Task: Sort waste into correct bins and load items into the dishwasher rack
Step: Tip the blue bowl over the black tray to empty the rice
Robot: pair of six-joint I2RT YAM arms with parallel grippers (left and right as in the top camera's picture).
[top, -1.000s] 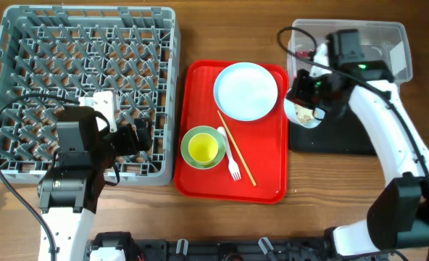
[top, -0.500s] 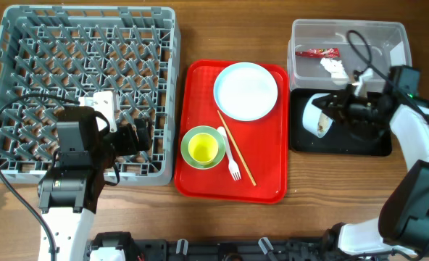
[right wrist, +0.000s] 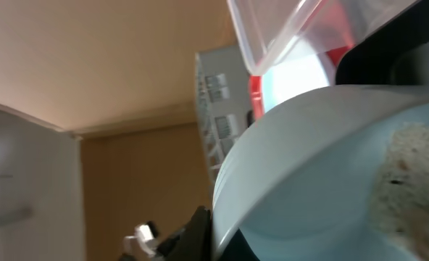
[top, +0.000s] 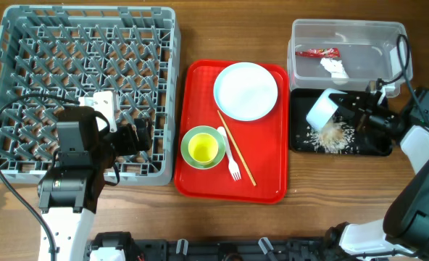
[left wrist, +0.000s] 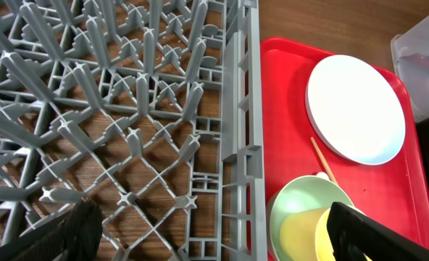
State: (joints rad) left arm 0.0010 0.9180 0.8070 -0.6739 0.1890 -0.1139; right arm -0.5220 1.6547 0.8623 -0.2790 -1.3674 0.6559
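My right gripper (top: 353, 114) is shut on the rim of the pale blue bowl (top: 322, 109), holding it tipped on its side over the black tray (top: 374, 147). Rice-like crumbs (top: 332, 135) lie heaped on that tray; some cling inside the bowl (right wrist: 309, 167). The clear tub (top: 359, 32) holds the red wrapper (top: 317, 52) and white tissue (top: 335, 67). My left gripper (top: 138, 138) is open and empty over the grey rack's (top: 84, 43) front right corner. The plate (top: 246, 90), green bowl (top: 193, 138) with yellow cup (top: 204, 148), fork (top: 233, 161) and chopsticks (top: 238, 151) lie on the red tray.
The red serving tray (top: 200, 185) sits between the rack and the two bins. In the left wrist view the rack wall (left wrist: 236, 145) runs beside the tray, plate (left wrist: 356, 109) and green bowl (left wrist: 301, 206). Bare wooden table lies along the front edge.
My right arm moved the pale blue bowl to the right over the black tray and tipped it; crumbs now lie on the tray. The left arm has not moved.
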